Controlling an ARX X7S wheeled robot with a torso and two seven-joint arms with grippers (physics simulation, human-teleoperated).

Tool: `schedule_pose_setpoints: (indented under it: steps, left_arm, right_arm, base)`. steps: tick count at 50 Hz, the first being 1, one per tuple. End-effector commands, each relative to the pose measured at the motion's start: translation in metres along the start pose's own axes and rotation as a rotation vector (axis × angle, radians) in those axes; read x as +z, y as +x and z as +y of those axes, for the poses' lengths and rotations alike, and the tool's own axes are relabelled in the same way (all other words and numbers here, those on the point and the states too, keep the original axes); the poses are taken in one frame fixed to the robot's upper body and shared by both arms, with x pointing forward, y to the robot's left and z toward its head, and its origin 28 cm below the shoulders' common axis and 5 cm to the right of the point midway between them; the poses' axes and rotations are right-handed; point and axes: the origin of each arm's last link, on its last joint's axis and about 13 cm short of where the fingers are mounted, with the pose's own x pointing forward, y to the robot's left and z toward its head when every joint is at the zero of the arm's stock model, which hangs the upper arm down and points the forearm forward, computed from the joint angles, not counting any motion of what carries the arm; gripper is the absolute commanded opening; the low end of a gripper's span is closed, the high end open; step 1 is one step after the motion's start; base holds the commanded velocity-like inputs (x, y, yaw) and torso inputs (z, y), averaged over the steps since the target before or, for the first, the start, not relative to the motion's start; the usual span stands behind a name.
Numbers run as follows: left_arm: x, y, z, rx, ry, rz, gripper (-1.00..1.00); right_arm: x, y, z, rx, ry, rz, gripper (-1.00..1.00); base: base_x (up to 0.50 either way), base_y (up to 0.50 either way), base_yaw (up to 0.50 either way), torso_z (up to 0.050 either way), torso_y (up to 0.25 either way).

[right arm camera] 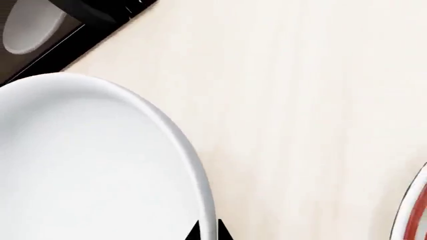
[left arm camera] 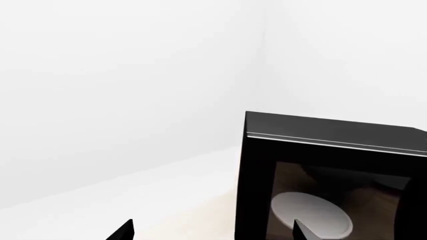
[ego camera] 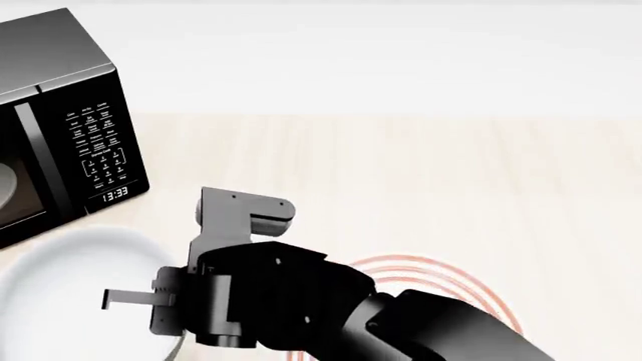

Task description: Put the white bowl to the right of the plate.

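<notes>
The plain white bowl is at the near left, in front of the microwave and left of the plate. It fills the lower left of the right wrist view. My right gripper is shut on the bowl's right rim, one fingertip inside the wall and one outside. In the head view the right gripper reaches in from the lower right. The red-ringed plate lies partly under my right arm, and its edge shows in the right wrist view. My left gripper is open and empty, off the head view.
A black microwave stands at the back left, with a pale dish behind its window. The light wooden tabletop runs to the right and back to a white wall.
</notes>
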Motion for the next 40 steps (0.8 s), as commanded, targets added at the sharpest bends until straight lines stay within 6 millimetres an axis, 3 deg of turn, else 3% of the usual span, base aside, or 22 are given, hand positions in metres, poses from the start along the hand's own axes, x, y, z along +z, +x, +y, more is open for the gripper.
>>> schedule_pose_setpoints:
  steps: [1,21,40]
  left_arm:
    - [0.000,0.000,-0.001,-0.005,0.001,0.002,1.00]
    - [0.000,-0.001,-0.003,-0.019,0.006,0.001,1.00]
    - [-0.002,-0.001,-0.008,-0.035,0.020,0.001,1.00]
  right_arm:
    - [0.028,-0.027,0.021,-0.049,-0.008,-0.065,-1.00]
    - [0.068,-0.051,0.016,-0.128,0.022,-0.140,-1.00]
    - [0.079,-0.094,-0.028,-0.211,0.044,-0.201,-1.00]
  base:
    - [0.00,0.00,0.00,0.000,0.000]
    - [0.00,0.00,0.00,0.000,0.000]
    - [0.00,0.00,0.00,0.000,0.000]
